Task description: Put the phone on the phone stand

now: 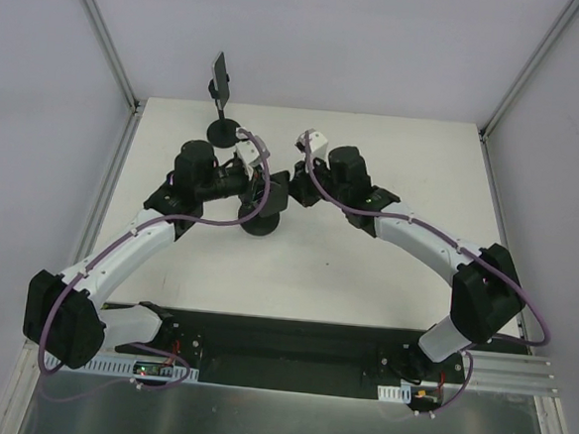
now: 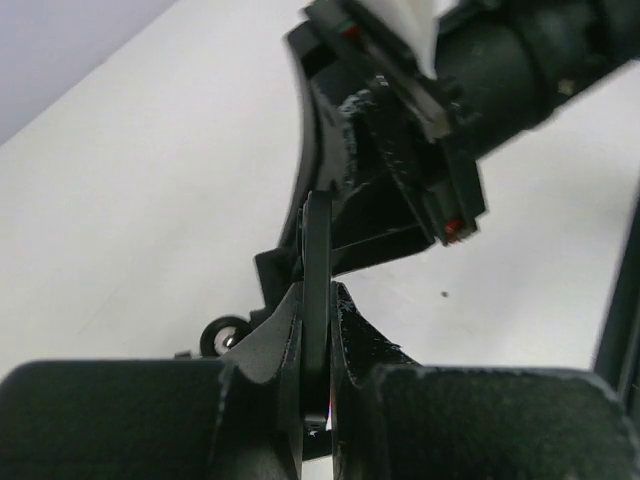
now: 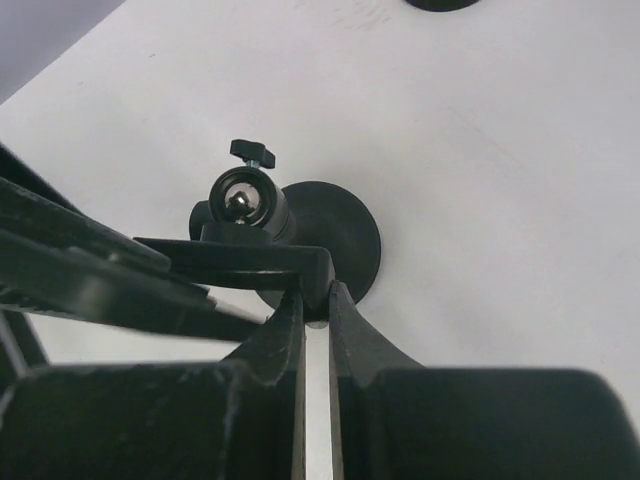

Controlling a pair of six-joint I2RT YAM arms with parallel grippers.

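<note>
Black on black here, so bear with me. The thin black phone (image 2: 318, 235) stands on edge in the middle of the left wrist view. Your left claw (image 2: 318, 292) is clamped tight on its lower part, one finger pressed to each face. From above, the phone sits mid-table between the two wrists, just over the round base of the black phone stand (image 1: 261, 225). Honest caveat: I can't tell if the phone is touching the stand's top or just hanging beside it.

Your right claw (image 3: 316, 296) is squeezed together too, pinching the corner of a flat black plate (image 3: 255, 262). That plate sits on top of the stand's shiny metal ball joint (image 3: 240, 200). It looks like the stand's cradle, but I can't say for sure. A small black thumb screw (image 3: 252, 152) sticks out behind the ball. The stand's disc-shaped foot (image 3: 350, 240) rests flat on the white table (image 3: 480, 150) right below.

The two claws are nose to nose, and the right wrist's white camera block (image 2: 400, 20) looms just past the phone in the left view.

Further out, at the back edge of the table, a second slim black stand (image 1: 222, 113) holds a dark flat panel (image 1: 220, 76). The panel is upright, a bit tilted, and well apart from both arms.
</note>
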